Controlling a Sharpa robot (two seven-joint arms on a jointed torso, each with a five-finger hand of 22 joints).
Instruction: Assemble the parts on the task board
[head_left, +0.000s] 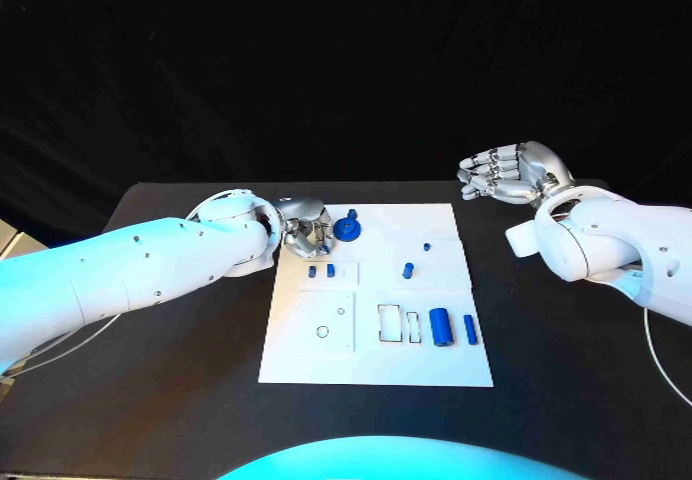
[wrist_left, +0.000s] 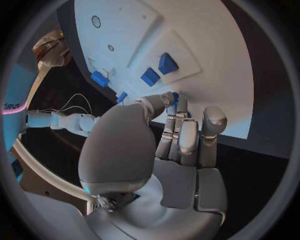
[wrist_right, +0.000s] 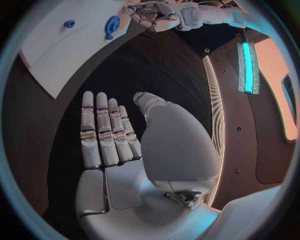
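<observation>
Over board's far corner, left hand (head_left: 303, 238) curled

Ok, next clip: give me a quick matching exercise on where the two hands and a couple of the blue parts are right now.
Things:
1. left hand
2. right hand
3. two blue cylinders
4. pair of small blue blocks

Places:
A. above the bare black table, off the task board, holding nothing
B. side by side on the board's left half, near its middle
C. at the board's far left corner, fingers on a small blue part
D. lying parallel by the board's right edge

Pairs: 1-C, 2-A, 3-D, 4-B
</observation>
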